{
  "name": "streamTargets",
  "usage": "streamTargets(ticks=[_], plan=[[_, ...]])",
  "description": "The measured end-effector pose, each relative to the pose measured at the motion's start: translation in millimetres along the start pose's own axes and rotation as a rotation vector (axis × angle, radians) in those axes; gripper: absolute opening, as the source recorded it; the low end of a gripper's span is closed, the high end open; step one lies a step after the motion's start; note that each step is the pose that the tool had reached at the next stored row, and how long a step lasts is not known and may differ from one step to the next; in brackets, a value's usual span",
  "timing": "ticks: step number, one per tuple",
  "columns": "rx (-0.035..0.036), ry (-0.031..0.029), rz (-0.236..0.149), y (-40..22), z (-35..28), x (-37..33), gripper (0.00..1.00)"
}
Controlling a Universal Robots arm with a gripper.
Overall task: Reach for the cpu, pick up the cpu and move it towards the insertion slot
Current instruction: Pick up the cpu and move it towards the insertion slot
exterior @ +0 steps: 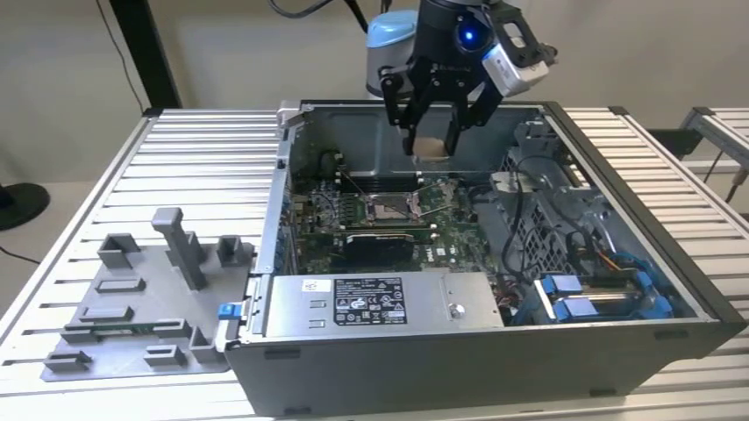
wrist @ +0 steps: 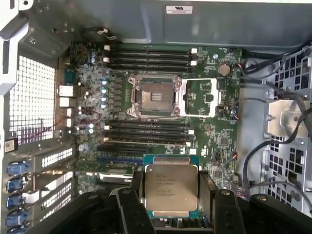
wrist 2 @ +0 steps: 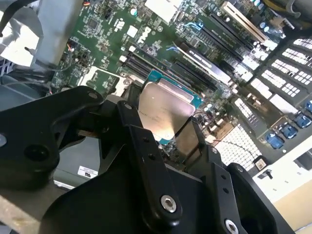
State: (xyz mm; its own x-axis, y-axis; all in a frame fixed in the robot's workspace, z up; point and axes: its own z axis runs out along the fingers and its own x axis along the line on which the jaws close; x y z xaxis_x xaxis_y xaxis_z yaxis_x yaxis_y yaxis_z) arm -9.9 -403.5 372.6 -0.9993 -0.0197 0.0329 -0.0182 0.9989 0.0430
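gripper (exterior: 441,132): clamped on cpu (wrist: 172,186), chip pinched flat between both fingers | cpu: in the air above the motherboard (wrist: 214,131), apart from it | slot (wrist: 155,97): mid-board, frame open, well apart from cpu

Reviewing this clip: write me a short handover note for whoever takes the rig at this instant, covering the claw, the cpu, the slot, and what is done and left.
Claw: shut on the cpu, one finger on each of two opposite edges, metal face toward the first wrist camera.
Position: in the exterior view the claw hangs above the open computer case, near its far wall, cpu in the air.
Insertion slot: on the motherboard, frame open, dark centre bare; in the exterior view it lies below the claw and farther from the camera.
Done: reach and pick-up.
Left: the cpu is not yet over the slot.
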Motion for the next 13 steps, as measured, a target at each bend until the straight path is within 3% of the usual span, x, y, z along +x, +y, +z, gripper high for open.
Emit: streamTargets(ticks=[10,13], plan=[[0.0000,0.0000,0.000,11.3,4.8,-5.0,0.00],[0.0000,0.0000,0.000,19.5,6.8,-5.8,0.00]])
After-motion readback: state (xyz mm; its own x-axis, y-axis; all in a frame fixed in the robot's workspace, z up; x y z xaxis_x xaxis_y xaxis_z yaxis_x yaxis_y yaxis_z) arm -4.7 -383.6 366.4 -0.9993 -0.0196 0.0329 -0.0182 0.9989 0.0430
